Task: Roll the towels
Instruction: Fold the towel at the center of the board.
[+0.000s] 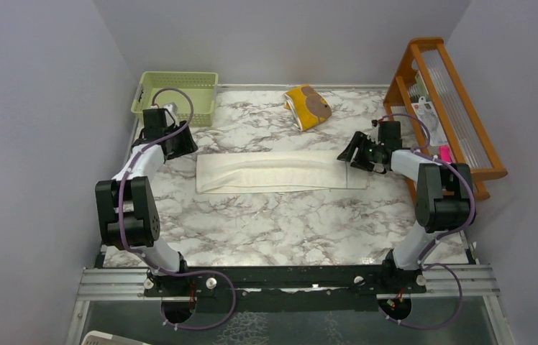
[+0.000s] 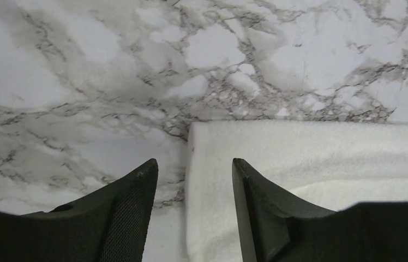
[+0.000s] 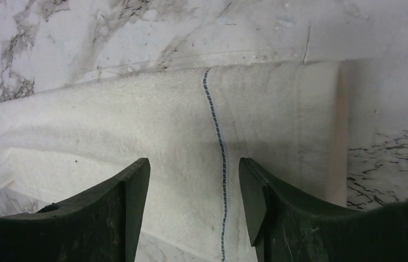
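There were two tools, and both were released. The left tool (image 2: 193,164) had its two black fingers (image 2: 128,213) standing apart with nothing between them. It hung low over the left end of the cream-white towel (image 1: 280,172): in its wrist view the short edge of the towel ran under the gap, with one finger over bare marble and the other over the cloth. The fingers did not touch the cloth.

The right tool (image 3: 193,161) also had its two fingers spread and gripped nothing. It was over the right end of the same towel, and a thin blue stitched line (image 3: 218,142) crossed the cloth under the gap.

There were two towels. The cream-white one lay as one long folded strip, flat, across the middle of the marble surface (image 1: 280,223) from left to right, between the two tools. It was not rolled. The mustard-yellow towel (image 1: 308,106), with one brown patch, lay in a small folded heap near the far edge, right of the middle and apart from the cream-white one.

One pale green basket (image 1: 176,109) stood in the far left corner, just behind the left tool. One orange wooden rack (image 1: 460,154) stood along the right side.
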`<move>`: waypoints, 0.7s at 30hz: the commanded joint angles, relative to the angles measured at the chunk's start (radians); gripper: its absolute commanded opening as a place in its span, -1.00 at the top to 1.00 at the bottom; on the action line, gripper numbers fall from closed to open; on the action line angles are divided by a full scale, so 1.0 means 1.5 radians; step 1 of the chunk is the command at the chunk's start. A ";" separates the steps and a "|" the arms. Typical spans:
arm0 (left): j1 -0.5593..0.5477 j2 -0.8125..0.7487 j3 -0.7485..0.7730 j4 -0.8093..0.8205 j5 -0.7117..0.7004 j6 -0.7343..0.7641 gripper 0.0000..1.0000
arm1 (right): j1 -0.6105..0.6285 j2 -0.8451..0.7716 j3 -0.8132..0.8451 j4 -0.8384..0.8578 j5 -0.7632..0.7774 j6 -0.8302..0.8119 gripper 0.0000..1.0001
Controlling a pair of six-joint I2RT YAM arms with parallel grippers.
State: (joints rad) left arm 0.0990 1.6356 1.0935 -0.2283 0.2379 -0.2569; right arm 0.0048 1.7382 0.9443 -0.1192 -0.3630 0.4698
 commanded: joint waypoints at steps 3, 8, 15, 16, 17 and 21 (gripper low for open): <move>0.041 -0.009 -0.068 -0.077 0.067 0.072 -0.15 | -0.003 -0.006 -0.004 0.015 -0.059 -0.019 -0.24; 0.042 0.020 -0.104 -0.069 0.152 0.068 -0.14 | -0.003 -0.017 -0.006 0.021 -0.081 -0.014 -0.24; 0.042 0.075 -0.124 -0.063 0.228 0.053 -0.02 | -0.004 -0.031 -0.018 0.020 -0.086 -0.020 -0.24; 0.042 0.077 -0.128 -0.063 0.226 0.051 0.01 | -0.003 -0.034 -0.021 0.020 -0.085 -0.021 -0.24; 0.043 0.078 -0.131 -0.063 0.223 0.049 0.05 | -0.004 -0.038 -0.024 0.020 -0.084 -0.023 -0.24; 0.043 0.075 -0.138 -0.057 0.215 0.033 0.35 | -0.003 -0.043 -0.032 0.020 -0.084 -0.025 -0.24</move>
State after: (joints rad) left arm 0.1638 1.7134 0.9318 -0.2840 0.5499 -0.1944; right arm 0.0048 1.7100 0.9150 -0.1108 -0.4652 0.4496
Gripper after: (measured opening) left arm 0.416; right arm 0.617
